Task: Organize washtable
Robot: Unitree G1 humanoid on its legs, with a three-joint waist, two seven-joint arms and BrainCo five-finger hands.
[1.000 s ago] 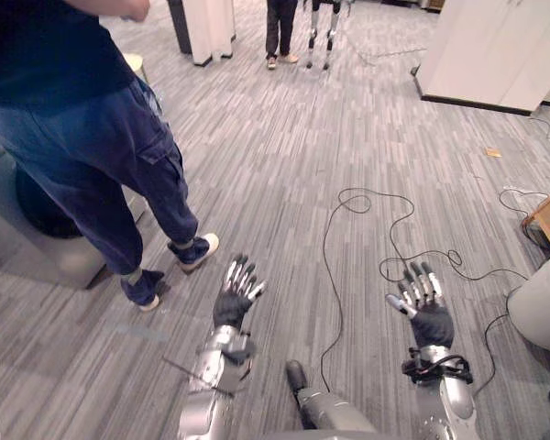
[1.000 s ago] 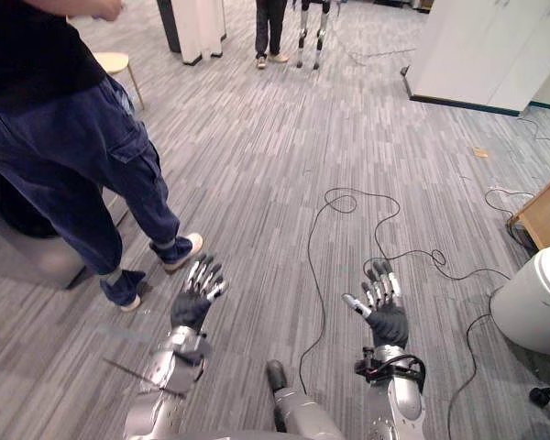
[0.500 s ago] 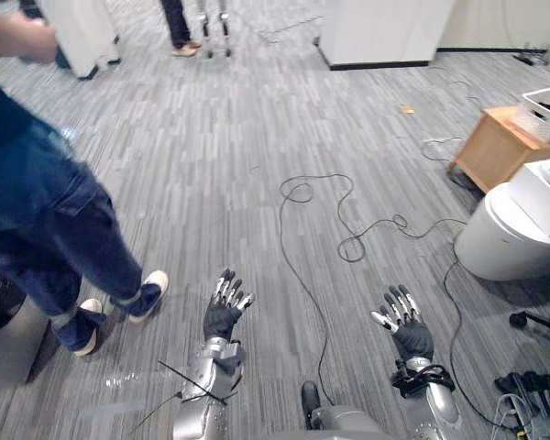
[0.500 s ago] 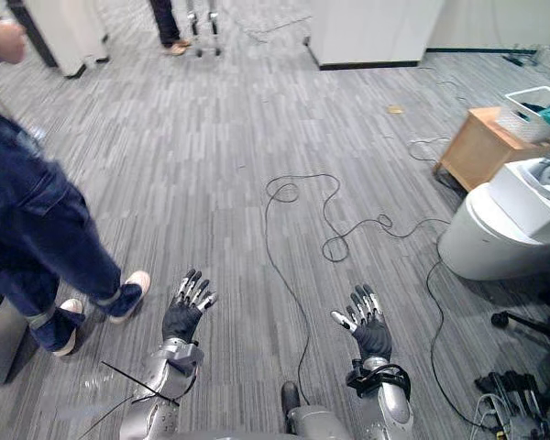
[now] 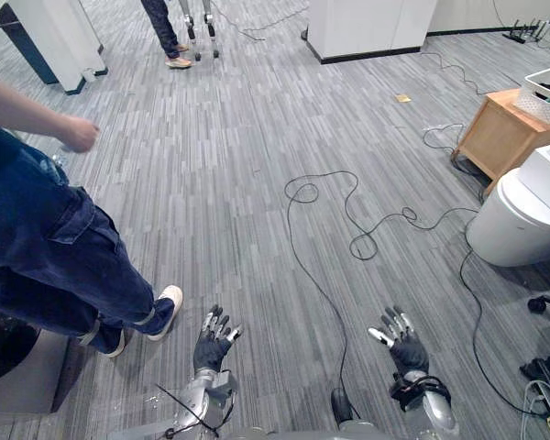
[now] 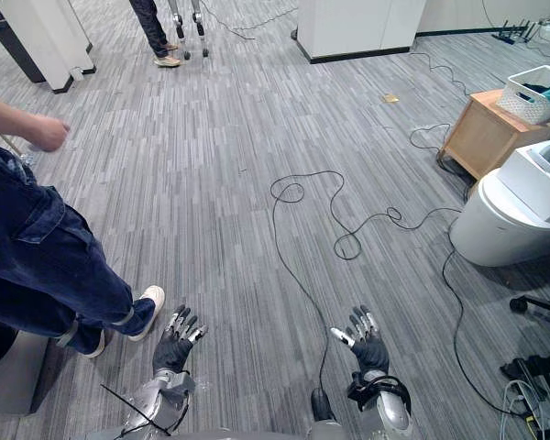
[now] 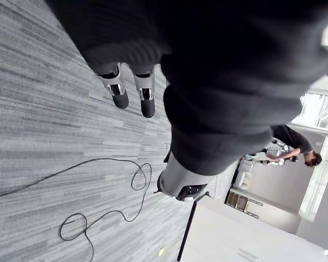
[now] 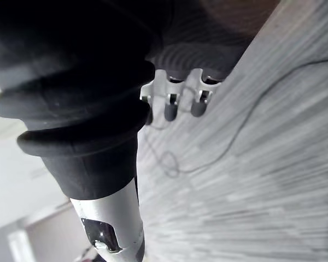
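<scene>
Left hand at lower centre-left, right hand at lower right: fingers spread, empty, over grey floor. Judged idle, with nothing in reach. Likely task piece, wooden worktop, at upper right edge, well apart, white basket on top. Cropped by frame edge, so no reading of long axis or facing. Person at left.
</scene>
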